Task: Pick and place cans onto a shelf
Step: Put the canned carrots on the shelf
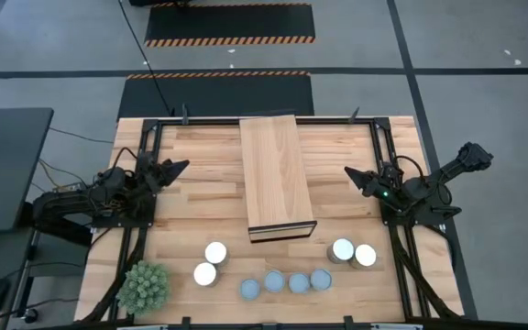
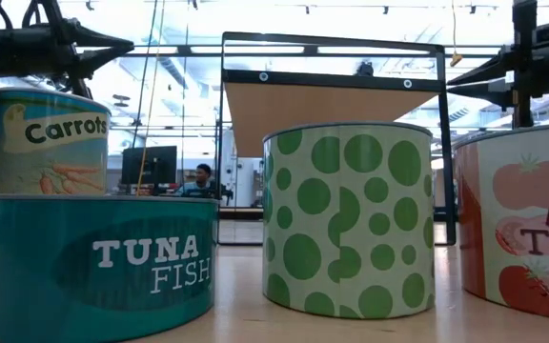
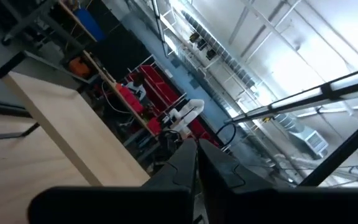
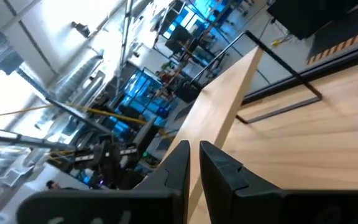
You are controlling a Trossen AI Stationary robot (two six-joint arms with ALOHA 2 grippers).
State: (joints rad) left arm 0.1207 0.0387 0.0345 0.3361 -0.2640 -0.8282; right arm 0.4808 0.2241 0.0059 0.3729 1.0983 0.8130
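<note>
Cans wait untouched: no pick has begun. On the worktop [image 1: 191,197] the shelf [image 1: 276,174] lies mid-way; eight cans [image 1: 286,282] sit near its front edge. Left hand [image 1: 180,166] and right hand [image 1: 351,172] hover clenched, empty. Next, I judge, one must open and descend over a can.

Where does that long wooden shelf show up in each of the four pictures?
High view: shelf at table centre, between both arms.
Low view: behind the green-dotted can, underside visible.
Left wrist view: pale slab at left.
Right wrist view: plank running diagonally.
Shared landmark: the shelf's black frame.
</note>
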